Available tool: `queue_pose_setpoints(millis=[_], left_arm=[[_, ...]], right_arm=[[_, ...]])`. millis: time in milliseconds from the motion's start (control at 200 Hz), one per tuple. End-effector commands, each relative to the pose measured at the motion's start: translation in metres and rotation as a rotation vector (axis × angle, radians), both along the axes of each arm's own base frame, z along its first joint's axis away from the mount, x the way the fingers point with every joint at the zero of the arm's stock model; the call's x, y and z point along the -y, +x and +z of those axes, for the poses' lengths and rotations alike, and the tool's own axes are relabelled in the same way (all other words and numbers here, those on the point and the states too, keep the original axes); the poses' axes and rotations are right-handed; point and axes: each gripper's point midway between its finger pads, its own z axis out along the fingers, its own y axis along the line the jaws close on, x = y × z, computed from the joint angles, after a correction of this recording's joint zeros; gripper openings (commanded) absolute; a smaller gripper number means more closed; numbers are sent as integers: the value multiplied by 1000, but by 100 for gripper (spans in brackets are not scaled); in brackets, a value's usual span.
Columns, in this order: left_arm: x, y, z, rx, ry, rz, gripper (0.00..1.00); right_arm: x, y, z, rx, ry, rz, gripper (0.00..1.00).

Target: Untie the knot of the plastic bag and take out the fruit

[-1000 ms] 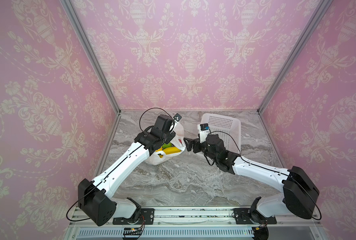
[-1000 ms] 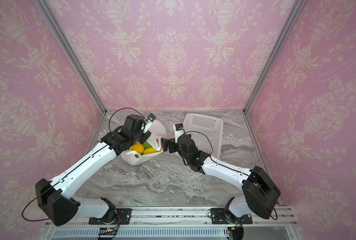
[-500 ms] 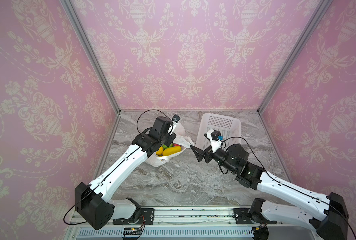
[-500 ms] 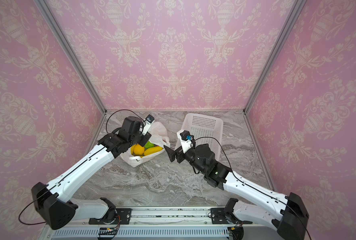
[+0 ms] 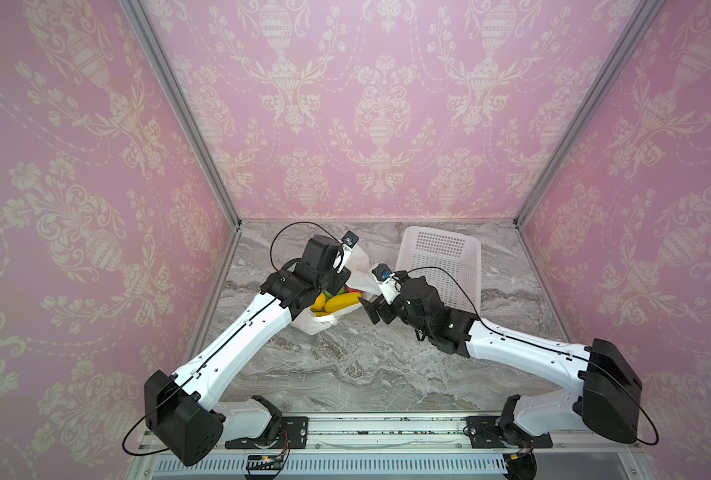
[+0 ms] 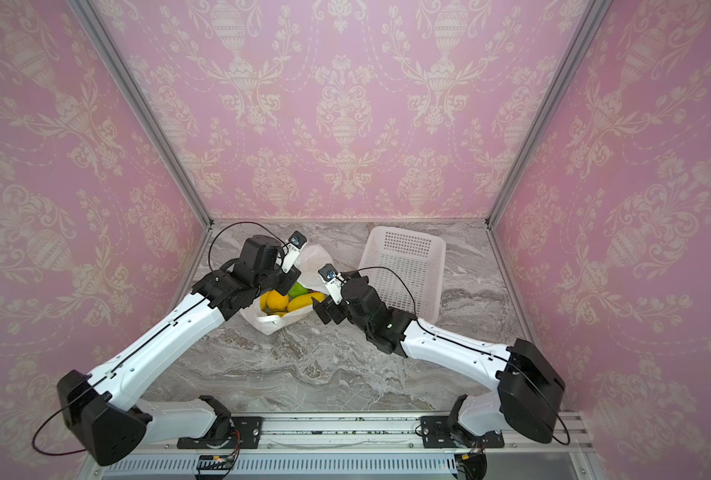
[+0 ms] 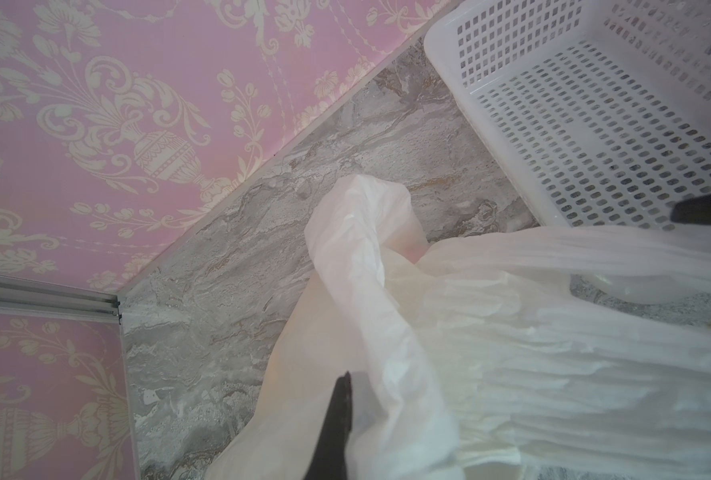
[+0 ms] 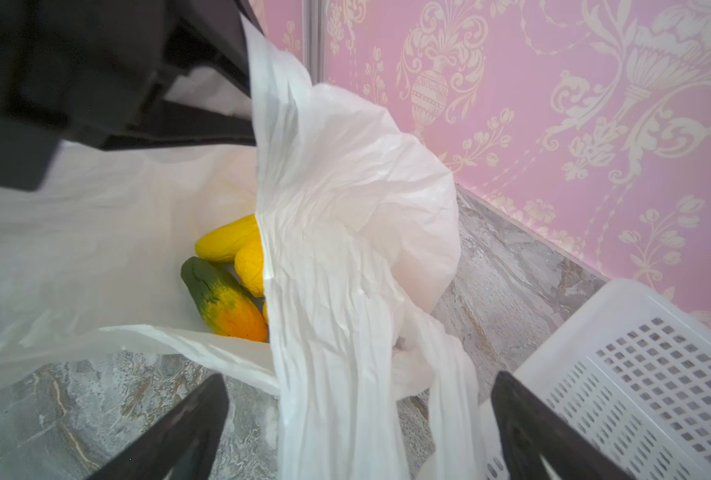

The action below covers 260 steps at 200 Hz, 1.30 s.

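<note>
**Left of the basket: bag open, fruit reachable**

Your left gripper (image 8: 247, 116) is clamped on the plastic bag's (image 6: 270, 326) limp, slippery film beside the basket (image 5: 443, 249). Your right gripper (image 8: 358, 378) gapes empty astride a handle strip. No knot shows. The fruit (image 8: 220, 299) looks light and glossy, so grip it mid-body. The right wrist view shows fruit inside; the left wrist view shows only film.

Bright, soft, even light fell from above in both top views, and only faint shadows lay on the marble table (image 5: 345, 365) near its middle. The wide lens stretched the wallpaper (image 5: 54, 208) toward the picture edges. In the wrist views the plastic bag (image 8: 345, 249) glared almost white, its nearest folds blurred.
</note>
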Motion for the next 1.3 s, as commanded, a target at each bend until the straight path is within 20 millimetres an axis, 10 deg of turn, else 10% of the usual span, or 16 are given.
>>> queue_pose_setpoints(millis=[0,80,160,265,475,580,736,1036,1171,1296], left_arm=[[1,-2,2,10,-13,-14,0],[0,0,-1,10,-6,-8,5],[-2,1,-5,7,-4,-3,37],[-7,5,-17,-13,11,10,65],[-37,24,-43,-105,35,122,78],[-49,33,-49,-142,26,167,67],[-68,54,-38,-147,-5,233,0],[-73,111,74,51,-28,290,0],[-72,107,130,158,-84,288,0],[-60,86,134,209,-137,258,0]], right_arm=[[-1,9,14,19,34,-55,77],[-1,11,17,20,67,-70,29],[7,15,21,33,96,-125,1],[23,21,26,52,138,-213,0],[58,34,23,10,242,-361,0],[77,38,21,-4,291,-421,0],[84,33,26,3,363,-421,0],[62,38,21,-46,369,-357,0],[67,46,17,-39,323,-400,2],[69,55,9,-58,336,-412,5]])
